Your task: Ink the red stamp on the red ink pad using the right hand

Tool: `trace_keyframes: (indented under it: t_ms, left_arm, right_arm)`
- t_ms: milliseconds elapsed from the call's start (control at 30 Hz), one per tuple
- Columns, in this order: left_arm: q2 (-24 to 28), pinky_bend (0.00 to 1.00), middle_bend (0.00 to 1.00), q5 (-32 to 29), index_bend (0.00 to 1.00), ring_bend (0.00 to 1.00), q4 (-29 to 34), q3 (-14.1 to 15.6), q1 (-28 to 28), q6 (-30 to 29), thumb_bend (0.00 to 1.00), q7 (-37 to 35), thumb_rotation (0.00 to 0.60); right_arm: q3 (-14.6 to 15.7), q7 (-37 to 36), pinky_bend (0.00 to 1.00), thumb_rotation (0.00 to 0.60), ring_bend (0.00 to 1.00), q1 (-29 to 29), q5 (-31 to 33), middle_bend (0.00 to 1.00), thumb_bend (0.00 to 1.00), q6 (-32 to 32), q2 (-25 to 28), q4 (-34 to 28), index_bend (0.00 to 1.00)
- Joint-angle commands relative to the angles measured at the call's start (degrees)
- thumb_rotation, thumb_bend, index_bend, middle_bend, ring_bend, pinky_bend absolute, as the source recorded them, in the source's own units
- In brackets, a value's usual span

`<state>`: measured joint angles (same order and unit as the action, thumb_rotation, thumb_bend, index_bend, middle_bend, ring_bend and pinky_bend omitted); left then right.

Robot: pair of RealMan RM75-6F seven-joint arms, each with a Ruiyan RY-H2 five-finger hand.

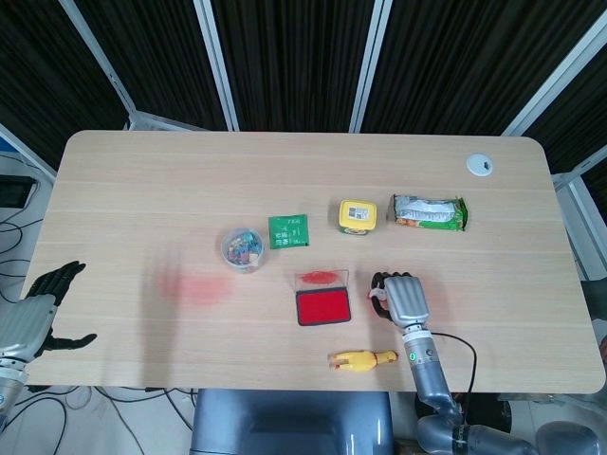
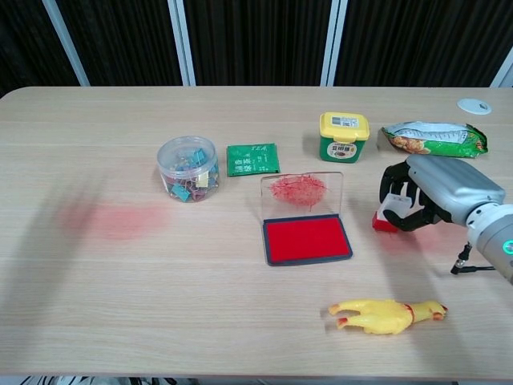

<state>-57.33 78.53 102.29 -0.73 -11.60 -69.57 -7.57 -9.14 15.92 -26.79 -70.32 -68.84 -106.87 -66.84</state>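
Note:
The red ink pad [image 2: 307,239] [image 1: 323,307] lies open near the table's middle front. Its clear lid [image 2: 300,191] stands up behind it, smeared red. Just right of the pad, my right hand [image 2: 429,192] [image 1: 403,299] curls its fingers around the red stamp [image 2: 384,222]. The stamp's red base shows below the fingers, low at the table surface, and the hand mostly hides the stamp in the head view. My left hand [image 1: 43,303] hangs off the table's front left corner with its fingers spread and nothing in it. The chest view does not show it.
A yellow rubber chicken [image 2: 385,314] lies in front of the right hand. Behind are a yellow-lidded jar [image 2: 344,136], a snack bag [image 2: 434,138], a green packet [image 2: 252,159] and a clip jar [image 2: 187,168]. A red stain [image 2: 116,219] marks the left of the table [image 2: 200,305].

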Motion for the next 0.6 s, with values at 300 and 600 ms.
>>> trace_keyframes:
  t_ms: [300,600]
  left_arm:
    - [0.07,0.0,0.0,-0.12,0.0,0.0,0.1,-0.01,-0.01,0.09,0.0,0.06,0.6]
    - [0.08,0.0,0.0,-0.21,0.0,0.0,0.13,-0.03,-0.02,0.14,0.0,0.12,0.6]
  right_arm:
    - [-0.22,0.79,0.45,0.6,0.47,0.16,0.31,0.59,0.47,0.81,-0.41,0.54,0.79]
    - [-0.55,1.49,0.43,0.6,0.45,0.32,0.68,0.55,0.46,1.15,-0.43,0.37,0.73]
